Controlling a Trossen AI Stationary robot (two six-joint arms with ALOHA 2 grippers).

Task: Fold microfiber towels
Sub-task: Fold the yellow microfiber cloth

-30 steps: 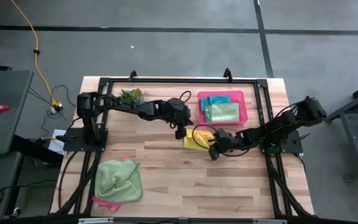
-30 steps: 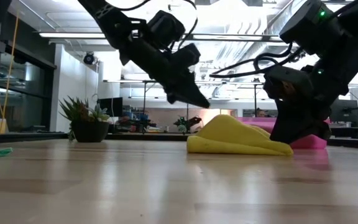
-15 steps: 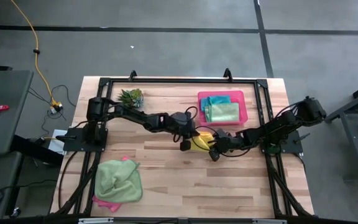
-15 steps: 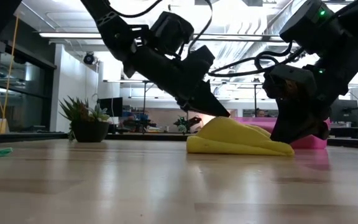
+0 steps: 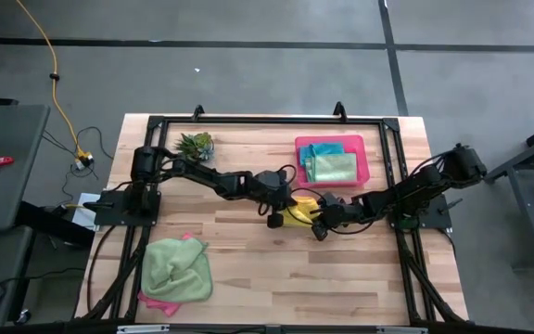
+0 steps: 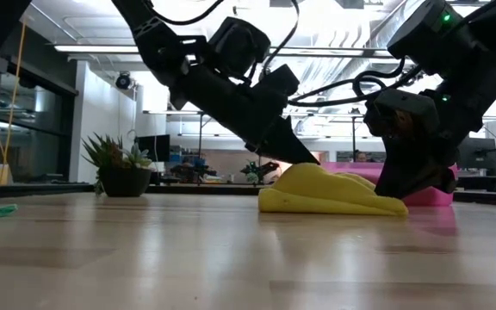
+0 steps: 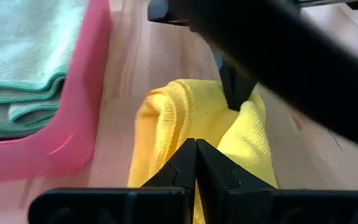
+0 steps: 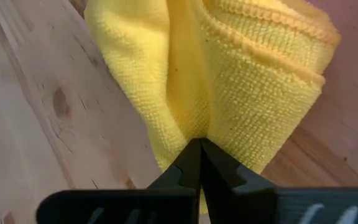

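Jaws of both grippers are closed tight, and both meet at the yellow towel point(image 5: 299, 211), a folded, humped bundle lying on the wooden counter point(image 5: 248, 269) near its middle. The right gripper point(image 8: 199, 163) has its fingertips pinched together on the towel's edge, gripping a fold of the fuzzy cloth; in the low view it stands at the bundle's far end, pressed down to the counter. The left gripper point(image 7: 196, 163) reaches in from the opposite side, its jaws shut with no gap between them and their tip resting against the top of the yellow hump point(image 6: 330, 191); whether any cloth is caught between them I cannot tell.

Just beyond the left gripper's tip, past the towel, sits the pink tray point(image 5: 330, 160), holding a folded light green towel point(image 5: 332, 166) on top of a folded teal towel point(image 5: 318, 150); in the left wrist view the stack point(image 7: 23, 56) lies inside the tray's wall point(image 7: 86, 106).

Well away from both jaws, near the counter's front left corner, another light green towel point(image 5: 176, 269) lies loosely crumpled over a pink towel point(image 5: 160, 301). Behind the left arm, toward the back edge, stands the small potted plant point(image 5: 196, 143).
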